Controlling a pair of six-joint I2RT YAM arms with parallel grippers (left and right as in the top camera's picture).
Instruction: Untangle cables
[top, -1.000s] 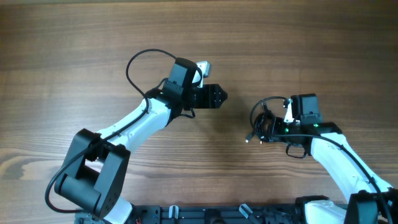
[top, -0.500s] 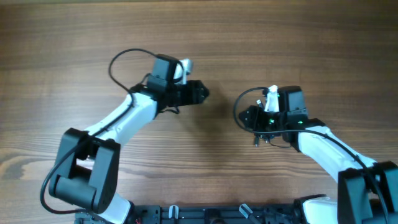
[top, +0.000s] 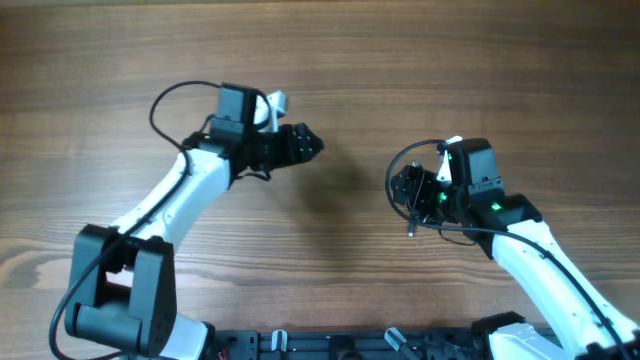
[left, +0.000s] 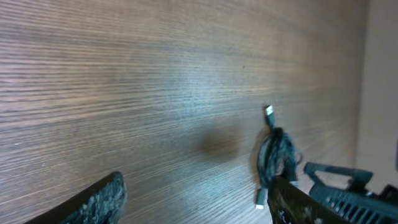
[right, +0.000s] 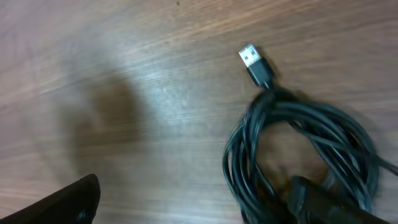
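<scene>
Overhead: both arms are being shown on the wood-grain table (top: 330, 60), left gripper (top: 305, 143) well apart from the cables (top: 410, 215), which are being half hidden under the right gripper (top: 410, 190). Left wrist: dark textured fingers (left: 106, 199) are being held spread, empty, the bundle being seen fairly clearly at the right. Right wrist: jaws are being held wide, released; the glossy black coil with silver USB plug (right: 250, 56) is being cropped at one finger, contact unclear.
</scene>
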